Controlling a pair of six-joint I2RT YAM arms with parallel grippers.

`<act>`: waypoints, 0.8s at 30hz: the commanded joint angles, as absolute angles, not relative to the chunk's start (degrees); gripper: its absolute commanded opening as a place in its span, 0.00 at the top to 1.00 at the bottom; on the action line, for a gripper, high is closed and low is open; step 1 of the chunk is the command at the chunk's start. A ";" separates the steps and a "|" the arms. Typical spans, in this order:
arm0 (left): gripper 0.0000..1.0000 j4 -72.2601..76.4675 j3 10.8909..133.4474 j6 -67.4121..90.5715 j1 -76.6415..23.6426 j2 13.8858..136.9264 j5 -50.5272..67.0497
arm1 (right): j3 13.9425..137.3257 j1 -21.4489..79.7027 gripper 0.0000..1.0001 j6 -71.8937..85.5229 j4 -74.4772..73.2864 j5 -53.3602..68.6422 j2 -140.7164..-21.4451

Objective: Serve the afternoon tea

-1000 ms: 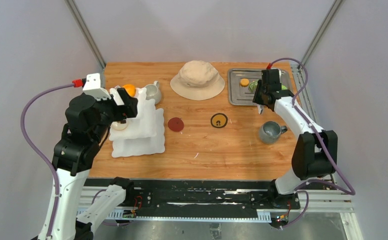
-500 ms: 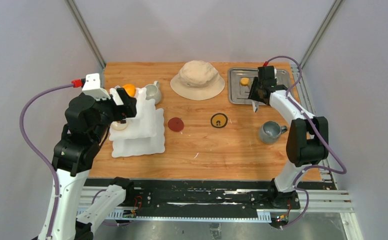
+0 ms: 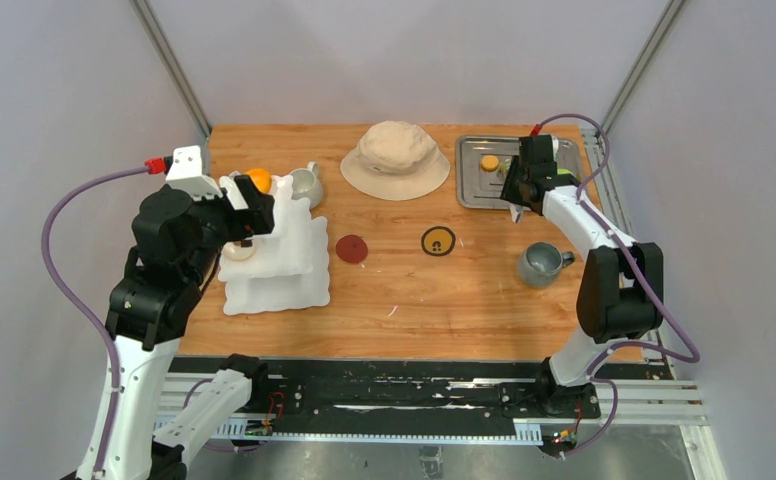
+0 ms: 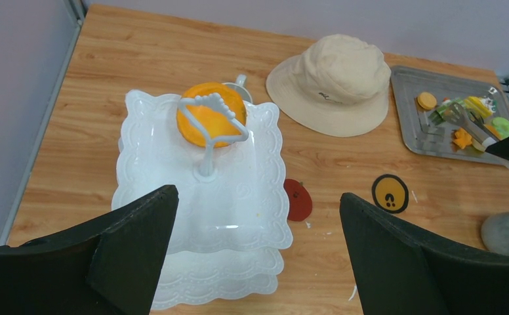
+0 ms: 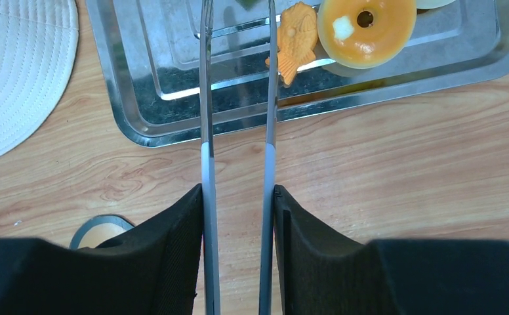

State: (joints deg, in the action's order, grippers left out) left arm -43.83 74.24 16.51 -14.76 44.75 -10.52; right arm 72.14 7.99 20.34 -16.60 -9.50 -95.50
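The white three-tier stand [image 3: 276, 255] stands at the left, with an orange pastry [image 3: 258, 179] on its top tier [image 4: 203, 177]. A white mug [image 3: 307, 183] is behind it. My left gripper [image 3: 252, 215] hangs open and empty above the stand [image 4: 258, 193]. My right gripper [image 3: 526, 185] is shut on long metal tongs [image 5: 206, 131], whose arms reach over the metal tray [image 5: 111, 62]. An orange donut [image 5: 366, 23] and an orange fish-shaped pastry [image 5: 296, 36] lie in the tray beside the tongs' right arm. The tong tips are out of view. A grey mug [image 3: 541, 264] stands near the right arm.
A beige bucket hat [image 3: 396, 158] lies at the back centre, left of the tray [image 3: 472, 190]. A red disc [image 3: 352, 249] and a yellow disc [image 3: 438, 241] lie flat mid-table. More green and yellow pastries [image 4: 481, 108] sit in the tray.
My right gripper with the tongs has shifted slightly farther back over the tray's near edge. The left arm, the stand and the mugs have not moved.
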 commanded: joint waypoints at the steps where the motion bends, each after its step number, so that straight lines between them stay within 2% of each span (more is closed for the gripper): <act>1: 0.02 -42.28 74.13 16.53 -15.12 44.43 -10.26 | 72.71 7.19 0.59 20.60 -15.70 -10.29 -95.99; 13: 0.02 -42.34 73.55 16.50 -15.12 44.27 -10.45 | 74.21 7.16 0.60 19.98 -15.08 -11.31 -99.54; 15: 0.02 -42.42 73.50 16.35 -15.12 44.14 -10.50 | 74.36 7.16 0.68 19.96 -14.71 -11.54 -100.00; 19: 0.02 -42.47 73.57 16.16 -15.12 43.76 -10.91 | 73.83 7.16 0.95 19.80 -14.13 -11.65 -99.17; 20: 0.02 -42.52 73.63 16.17 -15.12 43.79 -10.93 | 73.74 7.14 0.99 19.75 -14.04 -11.61 -98.73; 24: 0.02 -42.44 73.42 16.33 -15.07 44.02 -10.73 | 72.46 7.15 0.99 18.86 -14.05 -11.73 -95.75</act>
State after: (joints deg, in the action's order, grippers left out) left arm -43.83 74.13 16.49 -14.76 44.27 -10.57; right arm 72.47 7.99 19.79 -15.92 -10.52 -99.63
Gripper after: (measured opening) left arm 0.982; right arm 0.210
